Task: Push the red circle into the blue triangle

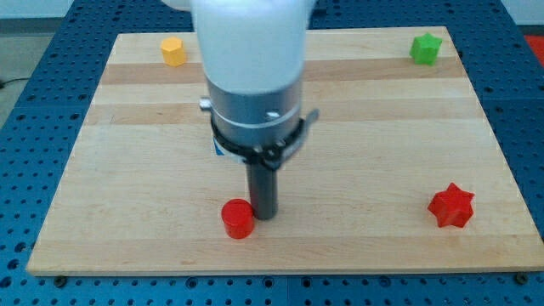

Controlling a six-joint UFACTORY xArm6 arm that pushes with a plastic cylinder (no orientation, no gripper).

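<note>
The red circle (239, 218) lies on the wooden board (382, 170) near the view's bottom edge, left of centre. My tip (264, 216) stands right beside it, on its right side, touching or nearly touching. A small sliver of a blue block (217, 148), apparently the blue triangle, shows at the left edge of the arm's grey collar; the rest of it is hidden behind the arm.
A yellow block (173, 51) sits at the board's top left. A green star-like block (426, 48) sits at the top right. A red star (451, 206) lies at the bottom right. The white arm body (251, 59) covers the board's top centre.
</note>
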